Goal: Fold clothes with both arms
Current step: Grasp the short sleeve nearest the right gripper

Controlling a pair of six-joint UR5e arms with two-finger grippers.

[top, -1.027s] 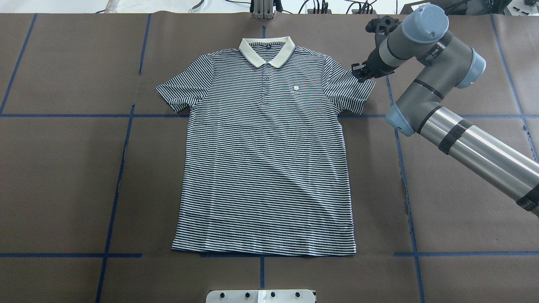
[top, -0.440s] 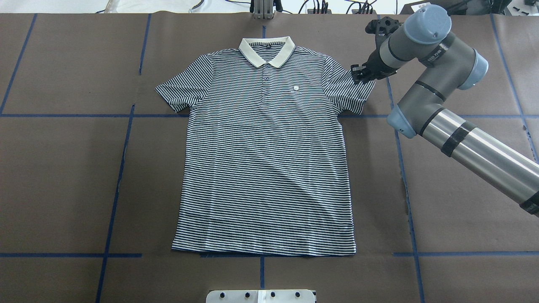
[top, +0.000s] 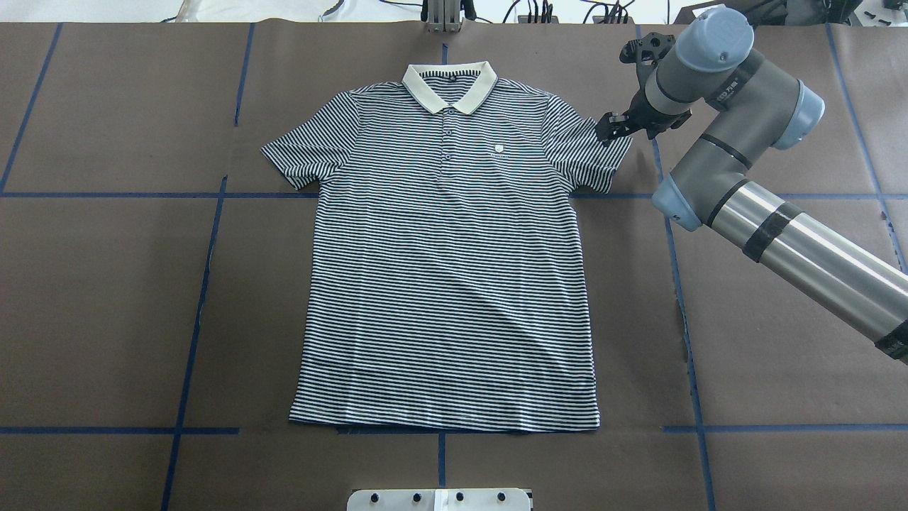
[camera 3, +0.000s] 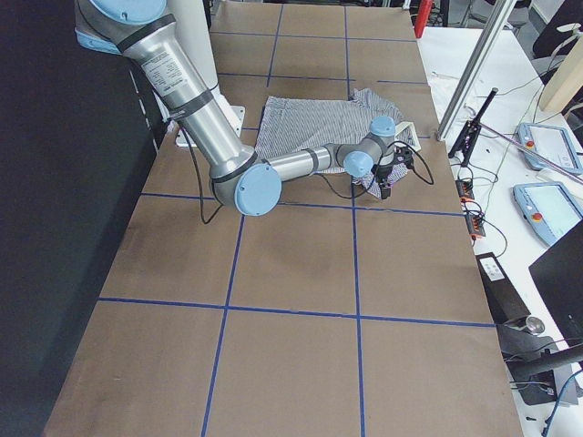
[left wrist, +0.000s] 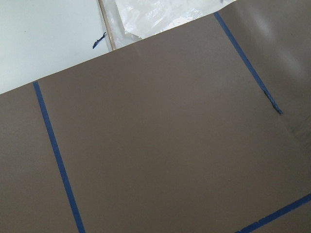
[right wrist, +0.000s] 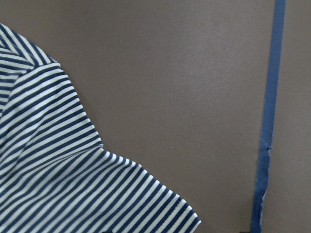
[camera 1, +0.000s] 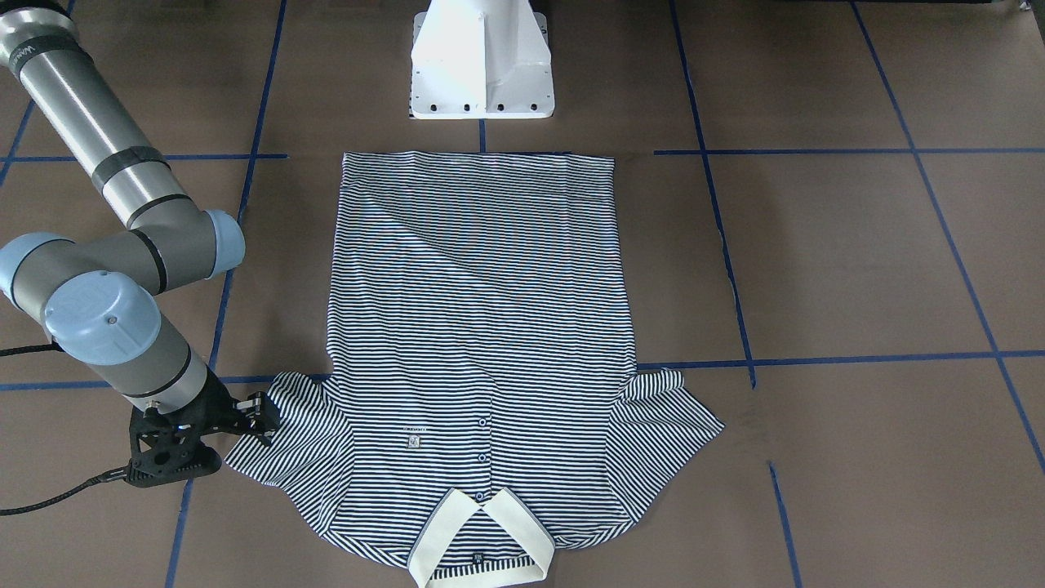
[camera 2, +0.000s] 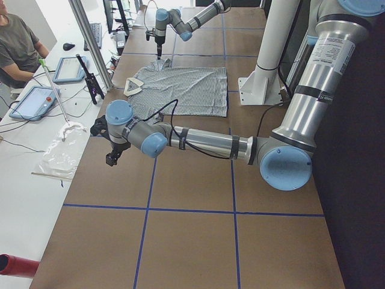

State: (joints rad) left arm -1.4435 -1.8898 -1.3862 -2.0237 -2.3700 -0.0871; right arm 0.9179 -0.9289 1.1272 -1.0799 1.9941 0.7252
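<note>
The polo shirt (top: 447, 284) lies flat and face up mid-table, its cream collar (top: 449, 85) on the side far from the robot. The writing under its chest patch (top: 499, 150) is too small to read, as is the dark neck label (camera 1: 478, 559). The right gripper (top: 611, 129) sits at one sleeve's (top: 592, 152) outer edge, fingers spread. The left gripper (camera 2: 112, 158) hovers over bare brown table (top: 106, 284) well apart from the shirt; whether its fingers are spread or together cannot be told

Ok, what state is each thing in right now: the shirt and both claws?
polo shirt: spread flat, front up, not yet folded.
right claw: at the outer edge of the sleeve; open.
left claw: over bare table, away from the shirt; open or shut, cannot tell.
</note>
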